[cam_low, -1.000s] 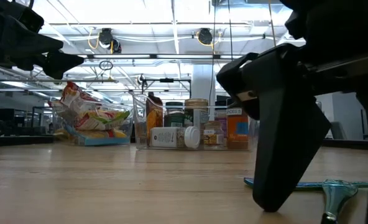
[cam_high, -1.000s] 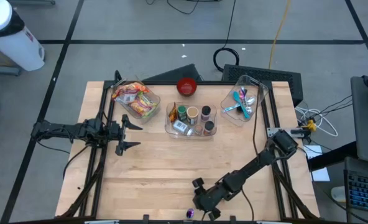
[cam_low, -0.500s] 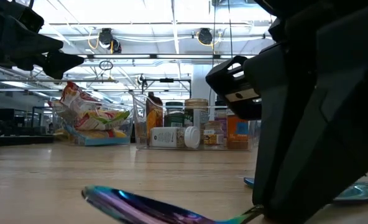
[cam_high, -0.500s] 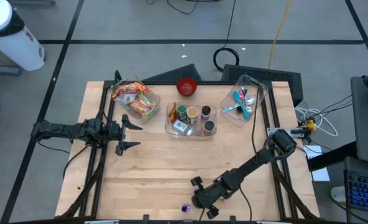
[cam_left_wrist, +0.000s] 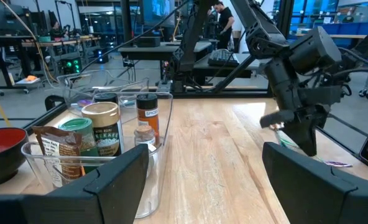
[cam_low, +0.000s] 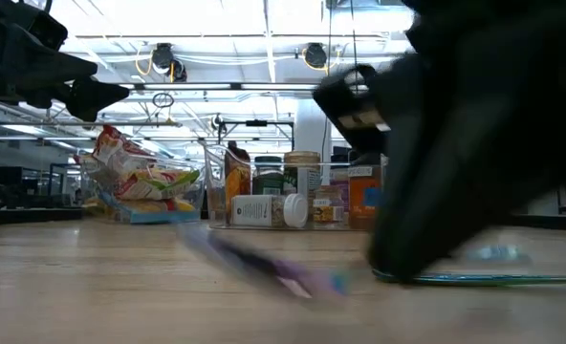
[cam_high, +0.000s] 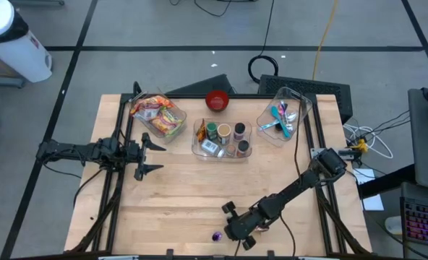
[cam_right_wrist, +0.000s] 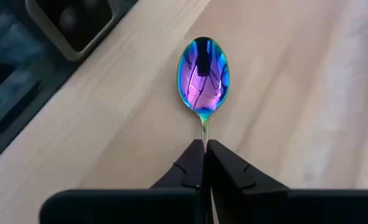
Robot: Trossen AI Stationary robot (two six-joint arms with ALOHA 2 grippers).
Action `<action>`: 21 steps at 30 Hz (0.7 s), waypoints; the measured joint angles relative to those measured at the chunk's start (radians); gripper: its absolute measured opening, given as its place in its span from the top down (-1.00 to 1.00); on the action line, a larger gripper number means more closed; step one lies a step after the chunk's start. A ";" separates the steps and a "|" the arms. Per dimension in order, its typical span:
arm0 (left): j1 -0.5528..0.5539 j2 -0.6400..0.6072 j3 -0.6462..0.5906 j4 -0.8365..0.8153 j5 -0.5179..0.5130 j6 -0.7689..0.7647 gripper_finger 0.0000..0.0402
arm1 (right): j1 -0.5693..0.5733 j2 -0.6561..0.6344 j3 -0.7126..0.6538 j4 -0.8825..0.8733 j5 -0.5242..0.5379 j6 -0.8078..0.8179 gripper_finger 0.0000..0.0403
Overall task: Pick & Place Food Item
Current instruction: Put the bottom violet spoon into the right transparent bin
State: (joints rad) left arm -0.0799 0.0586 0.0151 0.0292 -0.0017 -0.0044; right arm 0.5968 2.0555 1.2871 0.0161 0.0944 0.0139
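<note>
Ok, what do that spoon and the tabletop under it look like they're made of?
Spoon: likely polished metal with an iridescent purple-blue coating; its bowl mirrors its surroundings. The right gripper is shut on its handle. Tabletop: light wood, matte, with visible grain.

The wooden table (cam_high: 199, 188) stands on a grey floor (cam_high: 163, 29) crossed by dark lines. A white cylinder (cam_high: 11, 40) sits at the far left corner of the floor, and a coiled black cable (cam_high: 263, 66) lies behind the table. Beyond it, bright ceiling light strips (cam_low: 216, 19) run over a hall with other workbenches (cam_left_wrist: 41, 59) and blue bins (cam_left_wrist: 352, 30).
</note>
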 joint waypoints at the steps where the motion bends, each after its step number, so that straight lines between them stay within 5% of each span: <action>1: 0.000 0.000 0.000 0.000 0.000 0.000 -0.61 | 0.000 -0.010 -0.002 0.000 0.014 0.000 0.99; 11: 0.000 0.000 0.000 0.000 0.000 0.000 -0.61 | 0.009 -0.105 0.001 0.018 0.012 0.099 0.99; 21: 0.000 0.000 0.000 0.000 0.000 0.000 -0.61 | 0.055 -0.192 -0.013 0.021 0.141 0.094 1.00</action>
State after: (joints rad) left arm -0.0801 0.0586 0.0151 0.0292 -0.0017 -0.0044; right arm 0.6514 1.8634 1.2741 0.0372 0.2357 0.1081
